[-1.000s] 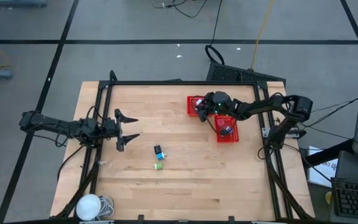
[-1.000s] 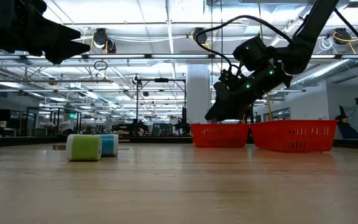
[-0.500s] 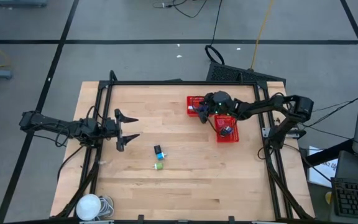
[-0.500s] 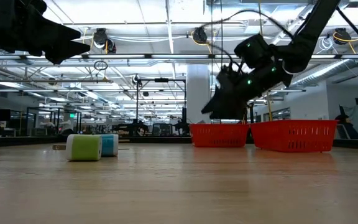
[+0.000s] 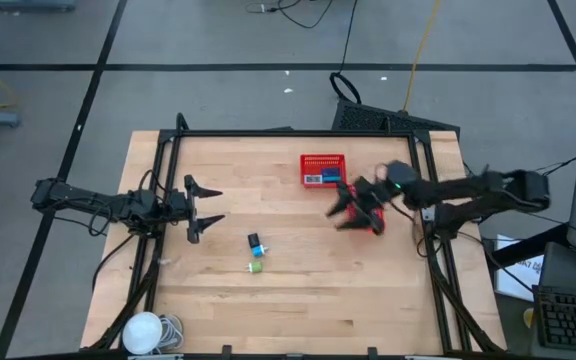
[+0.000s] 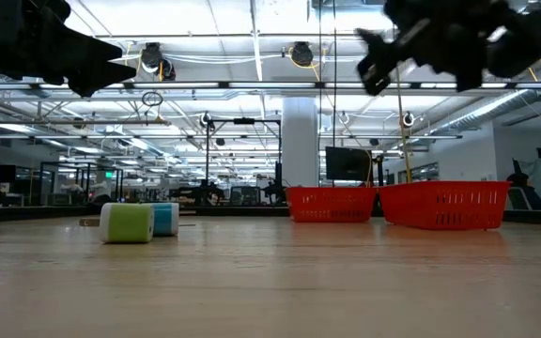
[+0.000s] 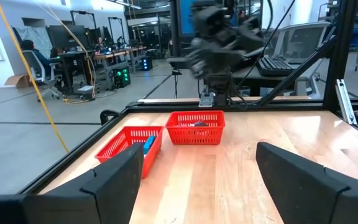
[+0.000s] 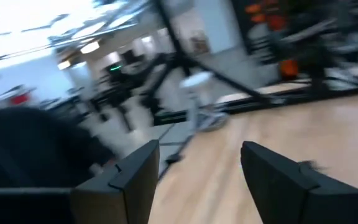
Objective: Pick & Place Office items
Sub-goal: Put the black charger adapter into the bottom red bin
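Office items, a blue piece (image 5: 255,242) and a green piece (image 5: 256,266), lie mid-table. The right tool (image 5: 349,209), fingers apart and empty, hangs over one red basket (image 5: 374,222). The left tool (image 5: 204,204) waits, fingers apart. Swinging fast, the right arm stays well above the baskets.

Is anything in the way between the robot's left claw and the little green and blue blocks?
Nothing visible is. The left gripper hangs open above bare table, and the green piece and blue piece lie in the open wood beyond it.
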You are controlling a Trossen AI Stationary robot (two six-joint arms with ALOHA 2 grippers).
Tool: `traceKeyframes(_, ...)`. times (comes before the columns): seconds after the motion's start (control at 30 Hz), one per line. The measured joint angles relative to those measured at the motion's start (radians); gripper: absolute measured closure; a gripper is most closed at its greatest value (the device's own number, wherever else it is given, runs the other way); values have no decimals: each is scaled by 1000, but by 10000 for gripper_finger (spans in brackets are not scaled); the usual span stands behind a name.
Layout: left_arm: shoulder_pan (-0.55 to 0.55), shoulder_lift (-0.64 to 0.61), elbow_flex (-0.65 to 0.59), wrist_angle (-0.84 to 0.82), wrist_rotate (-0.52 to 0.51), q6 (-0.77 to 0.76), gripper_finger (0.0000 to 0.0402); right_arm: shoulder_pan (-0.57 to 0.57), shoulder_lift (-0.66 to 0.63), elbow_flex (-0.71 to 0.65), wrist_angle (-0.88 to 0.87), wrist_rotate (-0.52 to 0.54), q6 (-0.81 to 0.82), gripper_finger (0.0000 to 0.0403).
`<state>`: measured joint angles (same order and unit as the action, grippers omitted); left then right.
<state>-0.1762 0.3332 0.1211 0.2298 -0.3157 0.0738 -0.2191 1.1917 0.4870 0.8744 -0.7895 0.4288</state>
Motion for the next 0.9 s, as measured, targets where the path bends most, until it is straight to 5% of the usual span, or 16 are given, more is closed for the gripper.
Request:
traceKeyframes(0.27,0,0,0,0,0,0,74,159,-191,-188,57,99,-131,191)
traceKeyframes(0.7,0,0,0,38,1,-4,95,182,-223,-274,262,108,-180,191)
traceKeyframes(0.9,-15,-1,0,264,12,-385,90,182,-223,-275,286,108,-190,191)
